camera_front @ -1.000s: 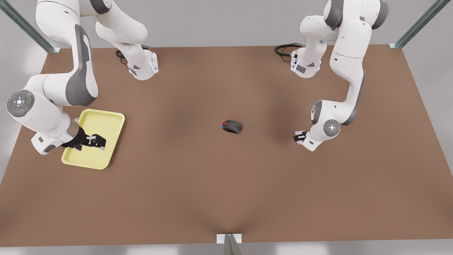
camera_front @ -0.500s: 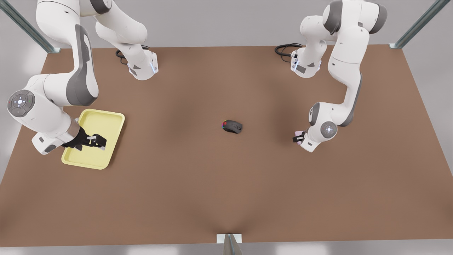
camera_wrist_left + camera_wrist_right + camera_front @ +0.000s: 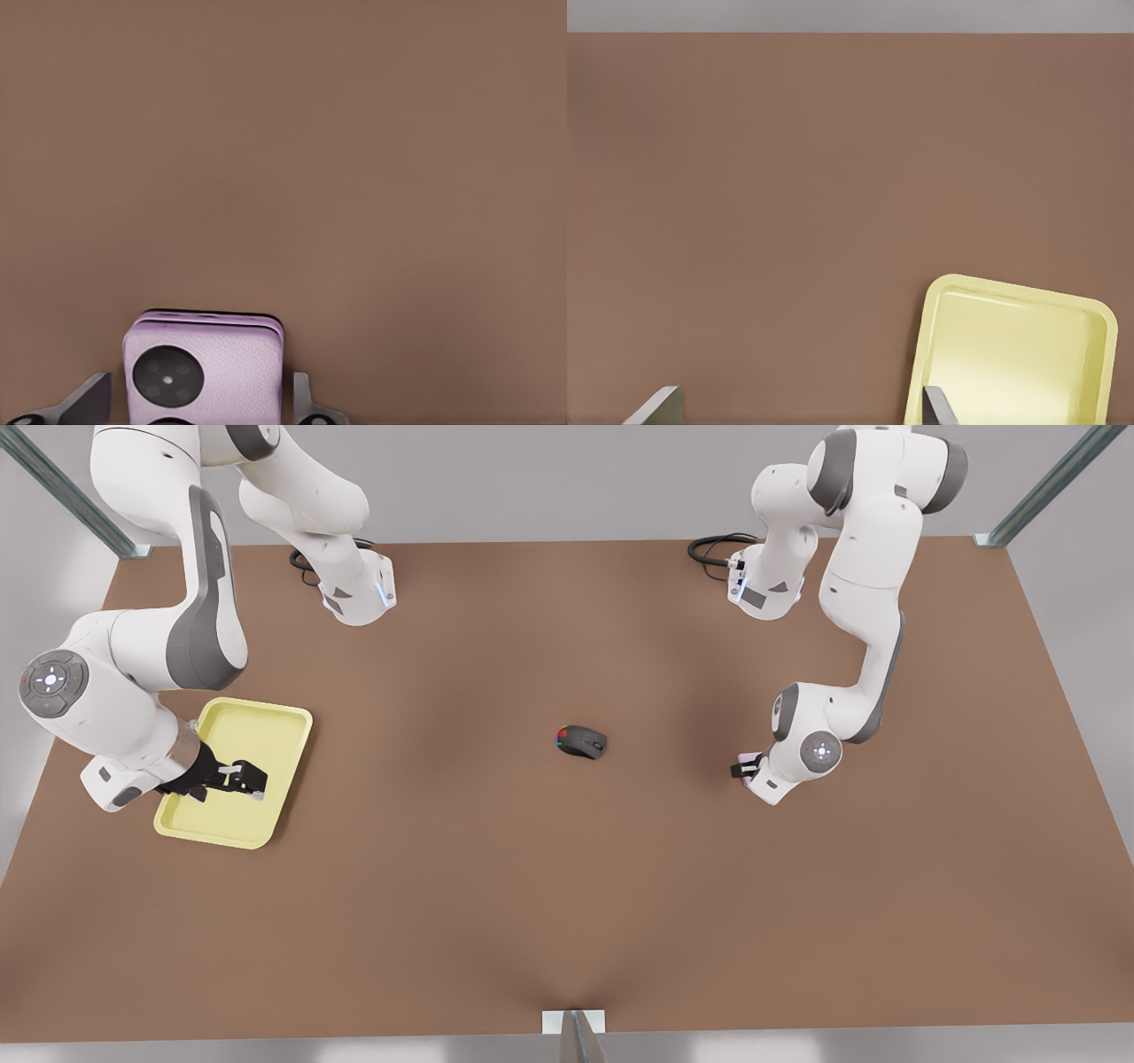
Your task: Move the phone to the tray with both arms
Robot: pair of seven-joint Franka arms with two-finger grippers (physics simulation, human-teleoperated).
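The arm on the front view's right has sunk a little lower over the last second, its wrist closer to the table [image 3: 620,921]; the other arm has barely stirred. Starting from the front view's left, the right gripper [image 3: 252,781] hangs over the pale yellow tray [image 3: 257,731], fingers spread apart and holding nothing. A black mouse [image 3: 581,741] sits mid-table. Further right, the left gripper [image 3: 742,769] is down by the pink phone [image 3: 205,372], which lies on the table between its spread fingers [image 3: 84,403].
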